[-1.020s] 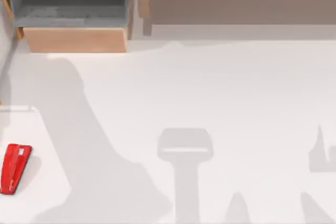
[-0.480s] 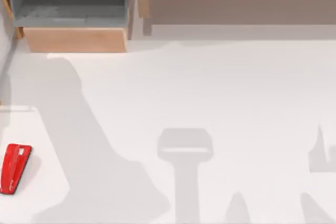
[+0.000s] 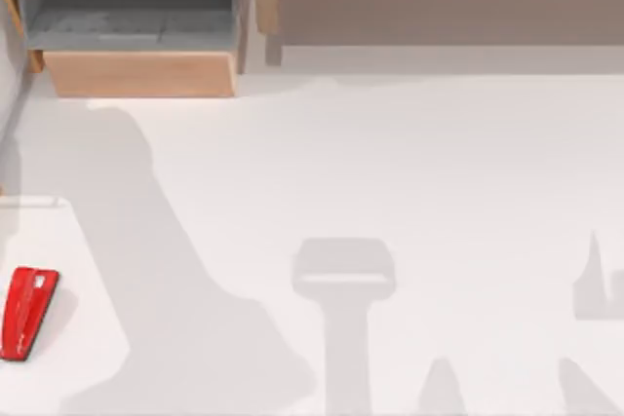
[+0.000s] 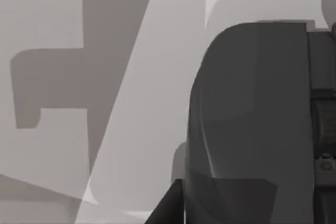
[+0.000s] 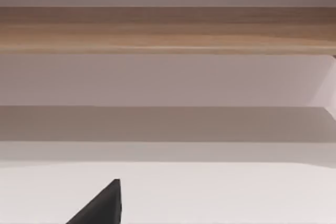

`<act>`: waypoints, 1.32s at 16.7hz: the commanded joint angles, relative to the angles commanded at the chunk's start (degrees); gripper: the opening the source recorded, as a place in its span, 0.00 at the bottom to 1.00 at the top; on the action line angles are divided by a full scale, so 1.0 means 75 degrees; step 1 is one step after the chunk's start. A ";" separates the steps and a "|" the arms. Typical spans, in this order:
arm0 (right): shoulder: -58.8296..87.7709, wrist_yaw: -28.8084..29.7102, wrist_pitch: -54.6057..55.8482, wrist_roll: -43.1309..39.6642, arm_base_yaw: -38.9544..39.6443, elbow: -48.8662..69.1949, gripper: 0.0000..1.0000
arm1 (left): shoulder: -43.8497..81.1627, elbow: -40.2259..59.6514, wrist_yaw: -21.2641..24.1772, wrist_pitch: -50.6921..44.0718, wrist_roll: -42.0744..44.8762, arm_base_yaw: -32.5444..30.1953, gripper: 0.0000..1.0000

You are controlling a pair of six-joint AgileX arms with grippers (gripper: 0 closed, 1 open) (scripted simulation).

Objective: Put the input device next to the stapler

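Stapler (image 3: 26,312): red, lying at table's (image 3: 409,172) left edge.
Mouse (image 4: 252,124): dark grey, close before left wrist camera.
Jaws: cannot tell.

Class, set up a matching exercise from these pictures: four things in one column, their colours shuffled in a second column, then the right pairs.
Things:
1 stapler
2 mouse
3 table
4 box

Colours:
a white
b light brown
c red
d dark grey

Pairs: 1-c, 2-d, 3-a, 4-b
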 joint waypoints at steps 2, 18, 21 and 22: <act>0.0000 0.0000 0.0000 0.0000 0.0000 0.0000 1.00 | 0.0000 0.0000 0.0000 0.0000 0.0000 0.0000 0.00; 0.0000 0.0000 0.0000 0.0000 0.0000 0.0000 1.00 | -0.1894 -0.0874 -0.0108 0.0529 -0.0513 -0.0172 0.00; 0.0000 0.0000 0.0000 0.0000 0.0000 0.0000 1.00 | -0.2969 -0.1847 -0.0141 0.0956 -0.0812 -0.0666 0.00; 0.0000 0.0000 0.0000 0.0000 0.0000 0.0000 1.00 | -0.3326 -0.2244 -0.0149 0.1109 -0.0919 -0.0884 0.00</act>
